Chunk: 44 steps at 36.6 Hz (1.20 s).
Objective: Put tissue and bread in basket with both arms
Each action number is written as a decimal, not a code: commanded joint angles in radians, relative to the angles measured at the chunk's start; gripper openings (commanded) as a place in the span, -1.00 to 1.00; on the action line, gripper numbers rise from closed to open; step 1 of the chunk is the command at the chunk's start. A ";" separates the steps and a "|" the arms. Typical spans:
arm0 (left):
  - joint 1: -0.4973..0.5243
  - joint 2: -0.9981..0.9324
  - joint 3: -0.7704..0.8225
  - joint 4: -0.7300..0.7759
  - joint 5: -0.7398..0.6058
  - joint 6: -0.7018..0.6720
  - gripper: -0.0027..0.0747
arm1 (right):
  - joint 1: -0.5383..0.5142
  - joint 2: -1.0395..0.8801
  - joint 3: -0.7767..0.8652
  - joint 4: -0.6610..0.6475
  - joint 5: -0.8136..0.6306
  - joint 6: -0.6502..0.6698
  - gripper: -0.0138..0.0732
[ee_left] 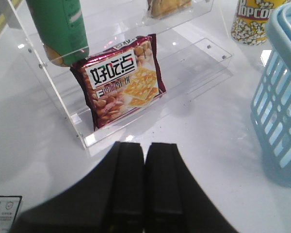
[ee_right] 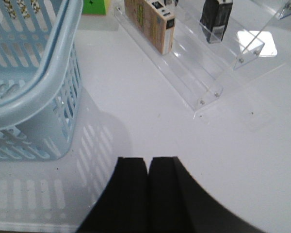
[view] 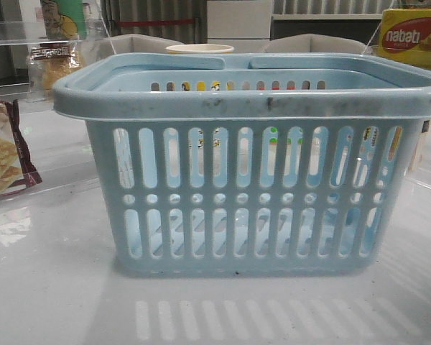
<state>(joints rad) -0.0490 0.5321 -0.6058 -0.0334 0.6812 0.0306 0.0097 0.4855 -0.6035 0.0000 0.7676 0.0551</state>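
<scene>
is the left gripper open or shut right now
Shut. In the left wrist view the left gripper has its two black fingers pressed together, nothing between them.

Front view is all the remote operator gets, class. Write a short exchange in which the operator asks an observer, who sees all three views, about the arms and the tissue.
Operator: I see only the basket. Are the arms holding anything?
Observer: No. The left gripper and the right gripper both have their jaws shut on nothing, over bare table.
Operator: I cannot find the tissue. Where is it?
Observer: The tissue, a dark pack, stands on the clear shelf ahead of the right gripper, next to a tan box.
</scene>
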 commanded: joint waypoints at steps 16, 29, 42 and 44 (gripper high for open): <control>-0.020 0.085 -0.032 -0.041 -0.068 0.034 0.44 | -0.004 0.033 -0.001 -0.024 -0.016 -0.002 0.59; -0.232 0.085 -0.032 -0.041 -0.071 0.053 0.49 | -0.005 0.076 -0.001 -0.038 -0.060 -0.001 0.68; -0.366 0.085 -0.032 -0.041 -0.071 0.053 0.49 | -0.116 0.345 -0.148 -0.157 -0.109 0.108 0.68; -0.366 0.085 -0.032 -0.041 -0.071 0.053 0.49 | -0.134 0.395 -0.190 -0.157 -0.111 0.108 0.68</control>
<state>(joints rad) -0.4042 0.6100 -0.6058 -0.0633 0.6810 0.0817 -0.0916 0.8095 -0.6997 -0.1293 0.7374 0.1549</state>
